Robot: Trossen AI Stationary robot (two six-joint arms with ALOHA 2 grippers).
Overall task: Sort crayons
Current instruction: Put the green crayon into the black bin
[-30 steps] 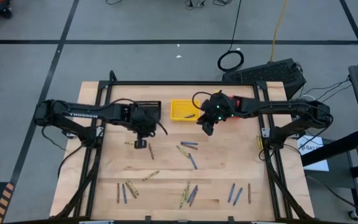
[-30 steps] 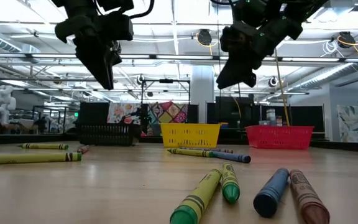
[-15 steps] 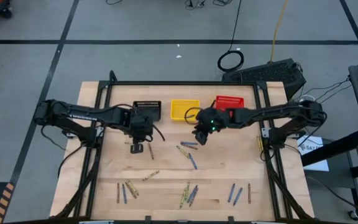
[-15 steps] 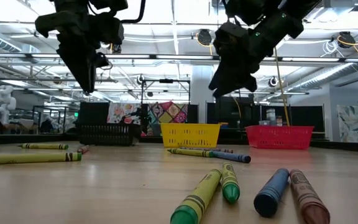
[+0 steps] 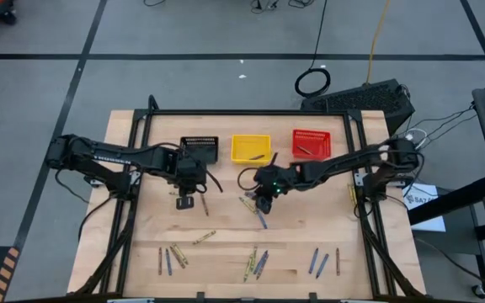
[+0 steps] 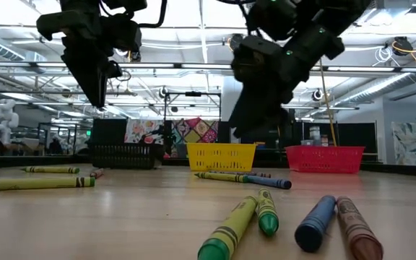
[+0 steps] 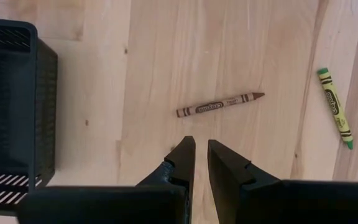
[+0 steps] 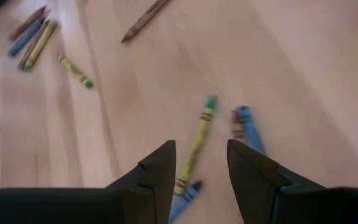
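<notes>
Crayons lie scattered on the wooden table. A brown crayon lies flat just beyond my left gripper, which hangs above the table, pointing down, its fingers a narrow gap apart with nothing between them. My right gripper is open and slants down over a middle cluster: a yellow-green crayon lies below the gap, and a blue crayon lies beside it. In the high view my left gripper is left of centre and my right gripper is at centre. Both are clear of the table in the low view.
A black basket, a yellow basket and a red basket stand in a row at the far side. More crayons lie in groups near the front edge, and one lies alone.
My right gripper has swung from beside the yellow basket toward the near edge and the table's left, sinking over the middle cluster of crayons. My left gripper has shifted slightly toward the left edge. No crayon has moved.
</notes>
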